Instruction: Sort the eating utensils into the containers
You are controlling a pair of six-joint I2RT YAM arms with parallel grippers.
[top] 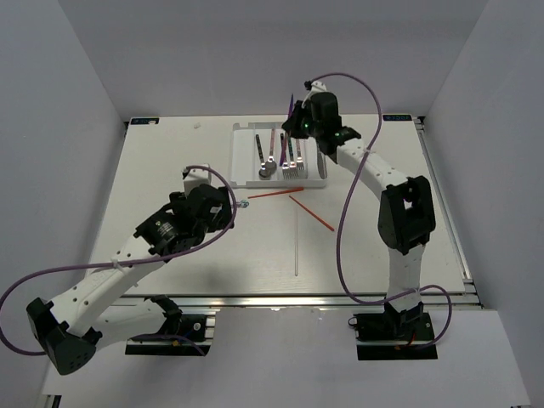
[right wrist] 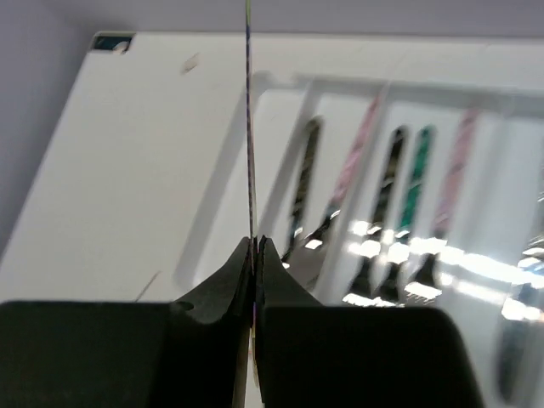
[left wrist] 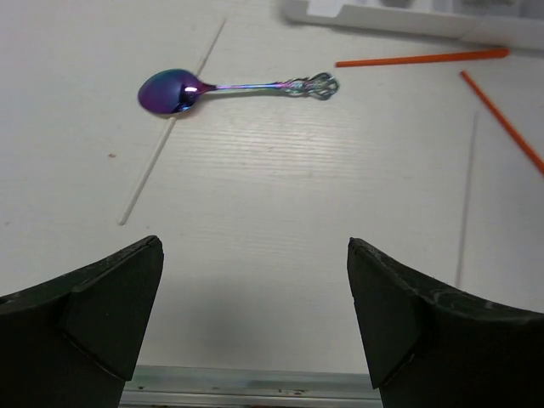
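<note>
The white divided tray [top: 280,184] lies at the back middle and holds several utensils [top: 291,166], among them a black-handled spoon [top: 263,157]. My right gripper [top: 297,127] hovers over the tray's back edge. It is shut [right wrist: 255,242] on a thin iridescent purple utensil [right wrist: 249,127], seen edge-on and pointing up. An iridescent purple spoon [left wrist: 229,87] lies on the table just ahead of my open, empty left gripper [left wrist: 255,289]. Two red-orange chopsticks [top: 276,194] [top: 311,212] lie in front of the tray.
Two thin pale sticks lie on the table, one under the spoon [left wrist: 170,127] and one to the right [top: 295,242]. The tray's rim [left wrist: 408,17] shows at the top of the left wrist view. Grey walls surround the table.
</note>
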